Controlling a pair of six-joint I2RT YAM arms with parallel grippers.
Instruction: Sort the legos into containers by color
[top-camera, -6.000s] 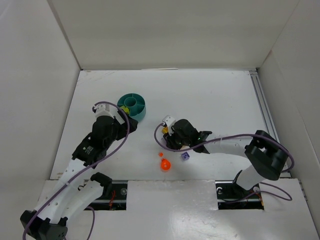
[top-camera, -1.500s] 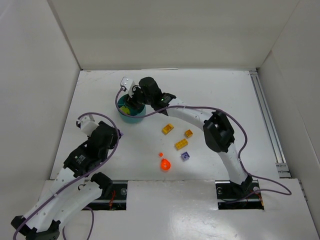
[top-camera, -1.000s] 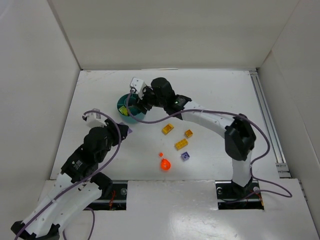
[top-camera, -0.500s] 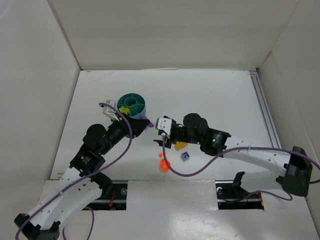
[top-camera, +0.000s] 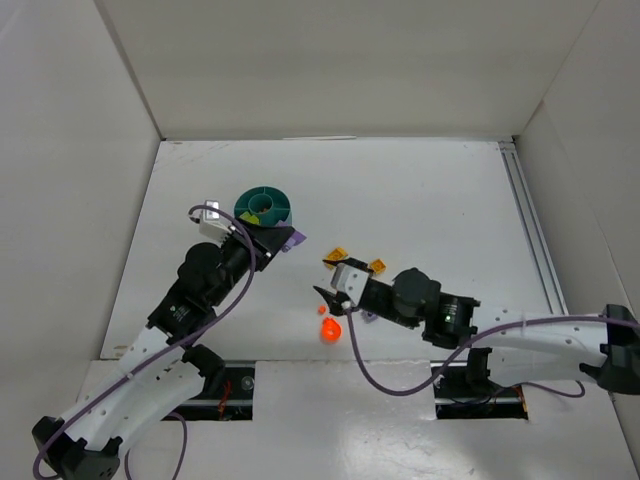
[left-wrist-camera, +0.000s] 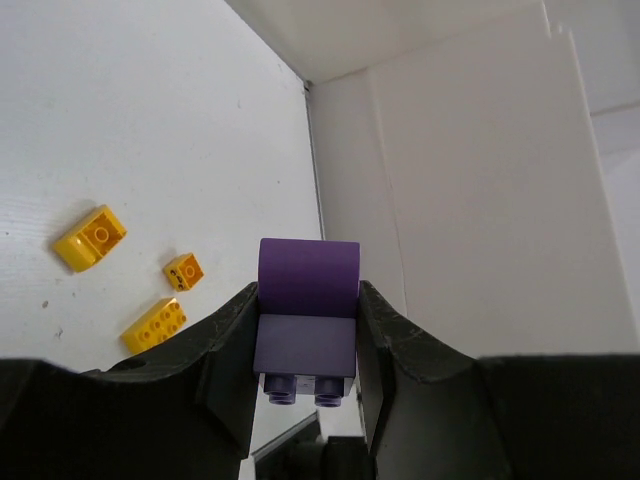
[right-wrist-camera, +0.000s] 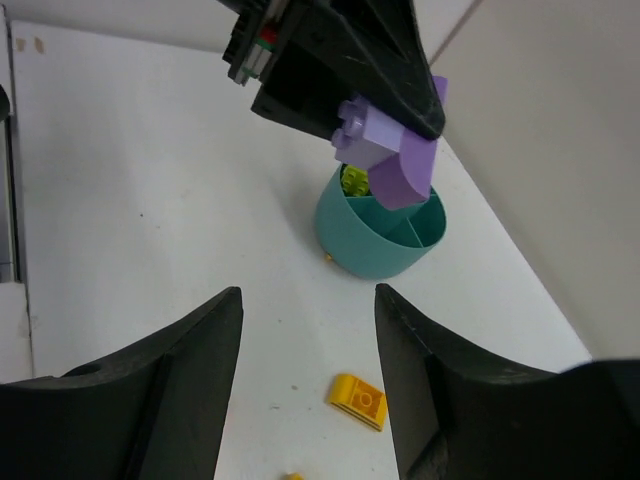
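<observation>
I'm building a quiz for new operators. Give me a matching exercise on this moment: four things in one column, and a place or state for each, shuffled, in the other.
Things:
1. purple brick
2. teal dish
3. right gripper
4. orange-red piece

Places or states:
a. jaws apart, nothing between them
b. lying on the table
c. clamped in the left gripper
d. has a lime green brick in one compartment

Pairs: 1-c, 2-d, 3-a, 4-b.

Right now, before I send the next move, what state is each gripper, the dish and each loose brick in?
left gripper: shut on the purple brick, held lifted near the dish.
right gripper: open, empty.
teal dish: upright, with a lime green brick inside.
yellow bricks: three lying loose outside the dish.
orange-red piece: lying loose outside the dish.
</observation>
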